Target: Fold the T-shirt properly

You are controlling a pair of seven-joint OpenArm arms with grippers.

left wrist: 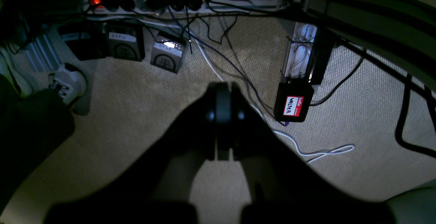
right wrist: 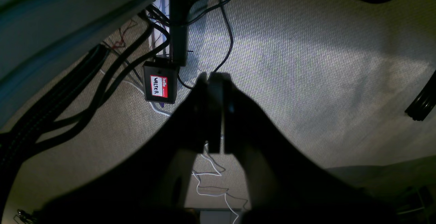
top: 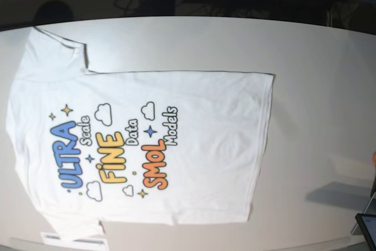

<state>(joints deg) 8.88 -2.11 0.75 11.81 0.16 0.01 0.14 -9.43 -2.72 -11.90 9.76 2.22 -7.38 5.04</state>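
Observation:
The T-shirt [top: 194, 116] lies spread flat on the white table [top: 317, 57], print side up, collar end toward the left and hem toward the right. Its colourful print [top: 111, 157] reads sideways. Both arms show at the top edge of the base view. In the left wrist view my left gripper [left wrist: 223, 91] is shut and empty, hanging over carpet. My right gripper [right wrist: 214, 79] is likewise shut on nothing above the carpet. Neither wrist view shows the shirt.
Under the table edge hang cables and a black box with a "hello WALTER" sticker [left wrist: 293, 105] [right wrist: 159, 87]. A power strip [left wrist: 177, 2], grey boxes [left wrist: 168, 57] and a white shoe [left wrist: 68, 82] sit on the floor. A dark screen corner [top: 367, 227] is at the table's lower right.

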